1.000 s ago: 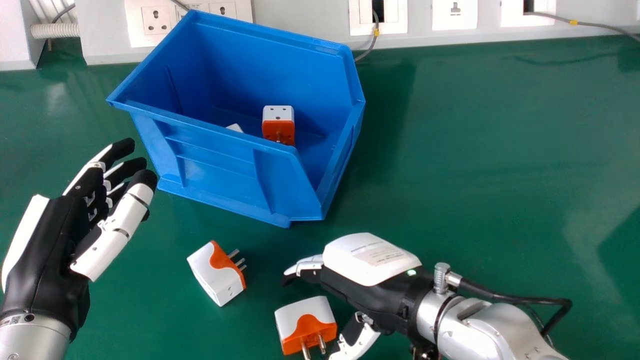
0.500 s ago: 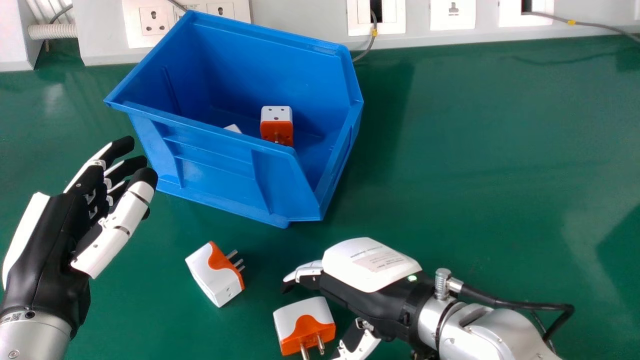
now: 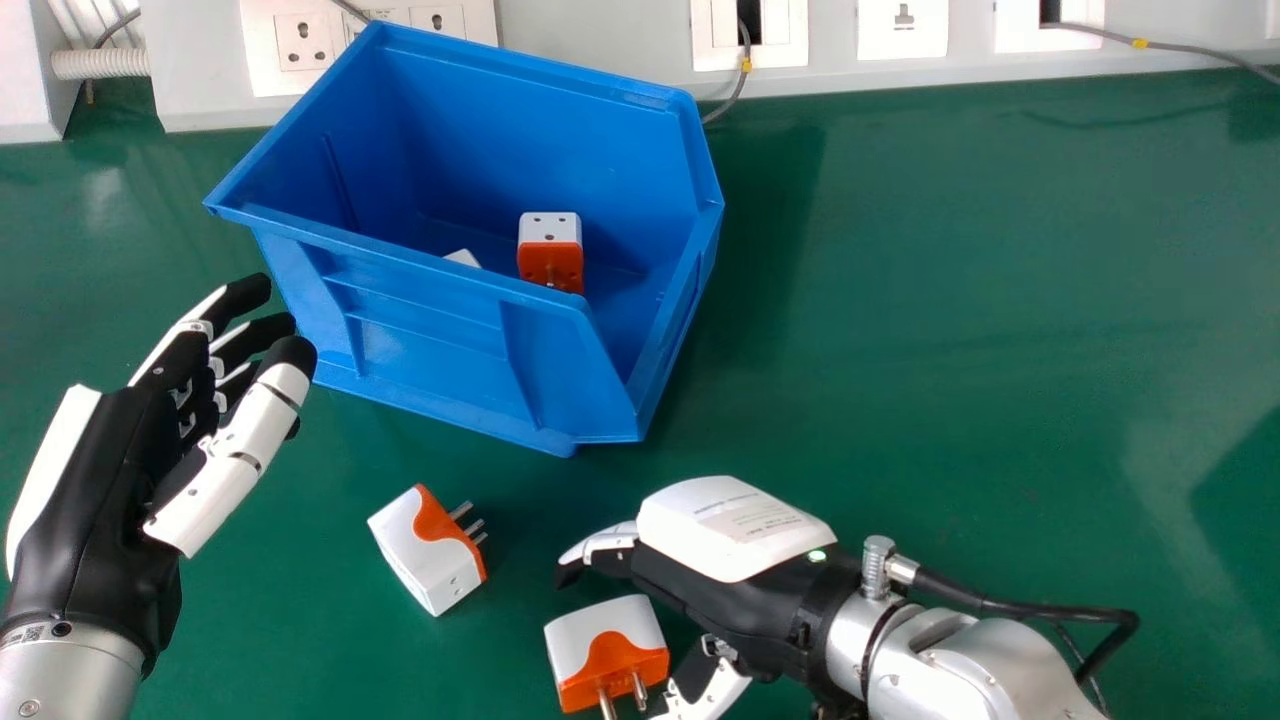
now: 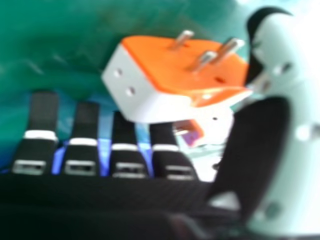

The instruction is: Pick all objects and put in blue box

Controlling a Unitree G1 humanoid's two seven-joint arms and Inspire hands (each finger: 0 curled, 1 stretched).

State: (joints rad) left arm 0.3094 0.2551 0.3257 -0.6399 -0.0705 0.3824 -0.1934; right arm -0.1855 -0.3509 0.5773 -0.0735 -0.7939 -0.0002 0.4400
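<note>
On my head view, the nearer adapter plug (image 3: 607, 650) lies on the green table (image 3: 950, 350) beside my right hand (image 3: 735, 530), whose fingers and thumb are spread wide. It is a chunky white block with a wavy-edged orange face and metal pins (three, by my right hand view). A second white-and-orange plug (image 3: 427, 550) lies near it, pins out. In the blue box (image 3: 430, 340) I see an orange-and-white adapter (image 3: 550, 250) and a white piece (image 3: 463, 258). My left hand (image 3: 110, 470) is relaxed beside the box.
</note>
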